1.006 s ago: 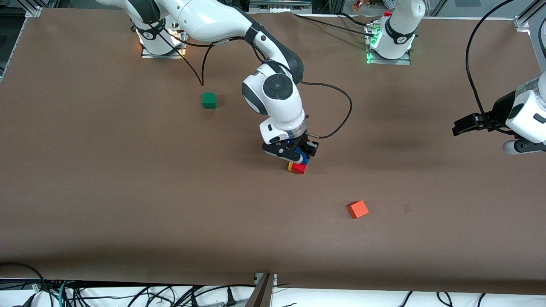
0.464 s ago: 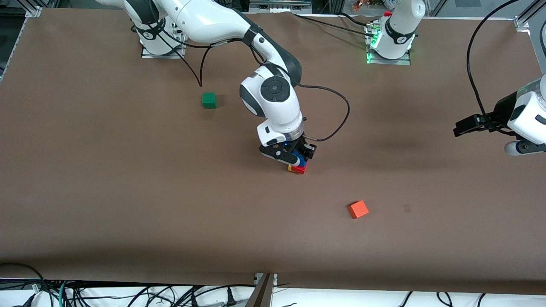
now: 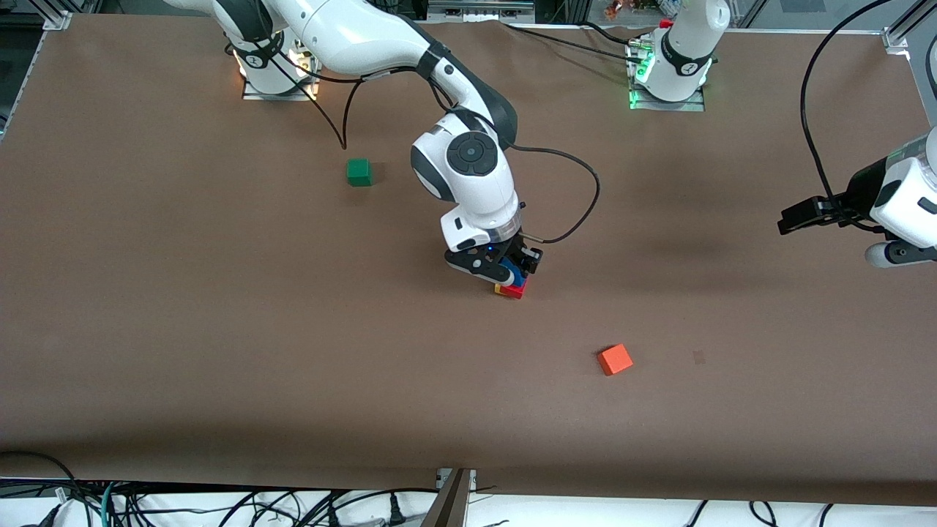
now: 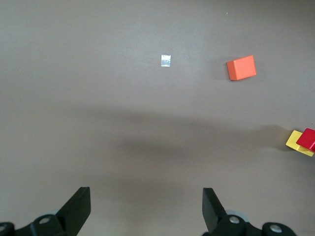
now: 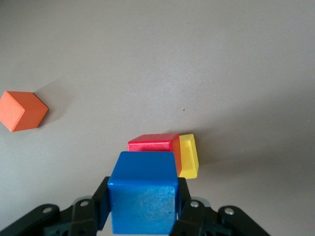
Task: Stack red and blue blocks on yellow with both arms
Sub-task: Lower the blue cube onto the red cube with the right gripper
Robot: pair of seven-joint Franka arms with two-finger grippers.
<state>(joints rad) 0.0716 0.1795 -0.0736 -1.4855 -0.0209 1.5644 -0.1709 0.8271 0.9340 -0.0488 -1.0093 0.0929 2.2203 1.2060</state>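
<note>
Both arms were glossy white with dark grey joint caps. The right arm [image 3: 468,168] bore a round dark cap on its wrist housing, with a thin black cable looping from it. Its gripper [image 3: 505,272] was black, with a small blue light. The left arm [image 3: 904,201] was white too, with a black cable arcing above and black fingers [image 4: 78,209].

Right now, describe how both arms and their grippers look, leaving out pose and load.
Both arms are glossy white with dark grey joint caps. The right arm has a round dark cap and a black cable looping from its wrist. The right gripper and left gripper are black with two flat fingers. The left arm also trails a black cable.
</note>
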